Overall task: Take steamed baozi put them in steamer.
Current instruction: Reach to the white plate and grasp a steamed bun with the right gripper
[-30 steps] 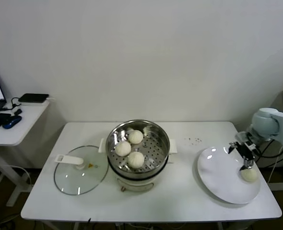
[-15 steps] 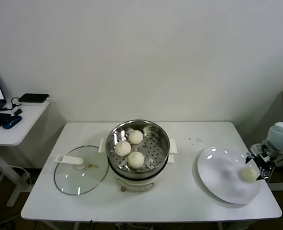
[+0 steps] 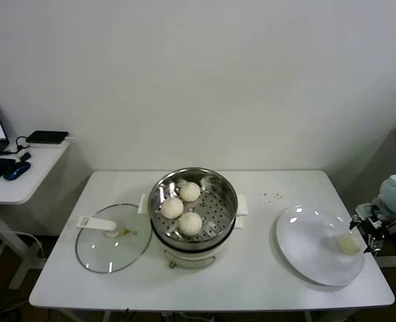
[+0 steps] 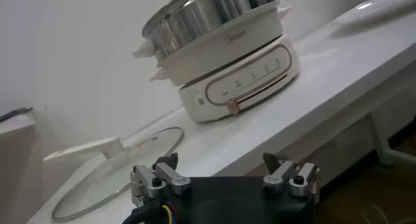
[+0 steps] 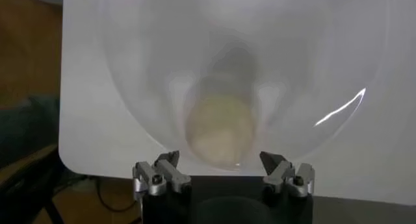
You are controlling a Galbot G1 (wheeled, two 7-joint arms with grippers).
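The steamer (image 3: 214, 208), a shiny perforated basket on a white cooker base, stands mid-table with three cream baozi (image 3: 189, 192) (image 3: 172, 208) (image 3: 190, 223) in it. One more baozi (image 3: 348, 244) lies on the white plate (image 3: 308, 248) at the right. My right gripper (image 3: 368, 235) hangs low at the table's right edge, just outside the plate, and it is open. In the right wrist view that baozi (image 5: 221, 131) lies just ahead of the open gripper (image 5: 220, 161), not between its fingers. My left gripper (image 4: 221, 161) waits open and empty, low beside the table, facing the steamer (image 4: 221, 43).
A round glass lid (image 3: 110, 245) with a white handle lies left of the steamer; the left wrist view shows the lid (image 4: 117, 173) too. A small side table (image 3: 23, 181) with devices stands at far left. A few dark specks (image 3: 273, 196) dot the table behind the plate.
My right gripper moved from over the plate's baozi out to the right and down to the table's edge. The baozi and steamer stayed put.
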